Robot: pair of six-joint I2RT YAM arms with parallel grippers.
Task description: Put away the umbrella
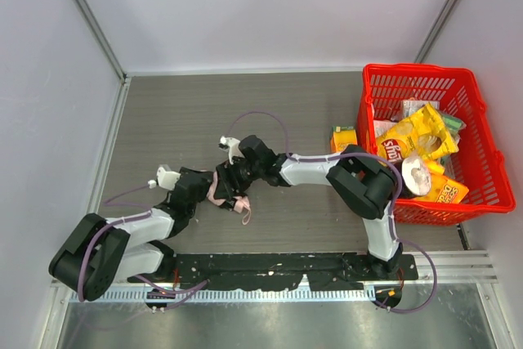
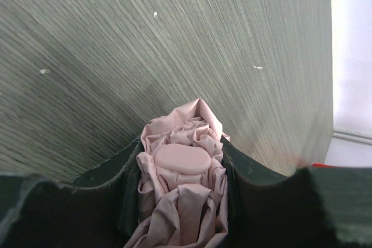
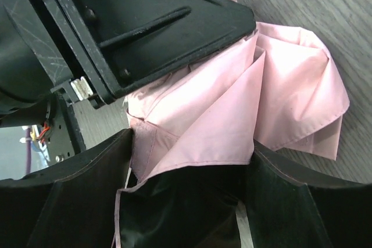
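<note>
Near the middle of the table (image 1: 163,112), the left gripper (image 2: 183,149) is closed around the umbrella (image 2: 181,201), whose crumpled pink fabric is squeezed between both fingers (image 2: 273,201). Just beside it, the right gripper (image 3: 192,161) is clamped on loose folds of the same canopy. The umbrella is held between the two grippers at the middle of the wood-grain surface, and its narrow strap (image 1: 245,214) is draped toward the near edge. Well apart, at the far right, a red basket (image 1: 490,161) filled with snack packets is seen, with a small box (image 1: 343,136) just beside it
</note>
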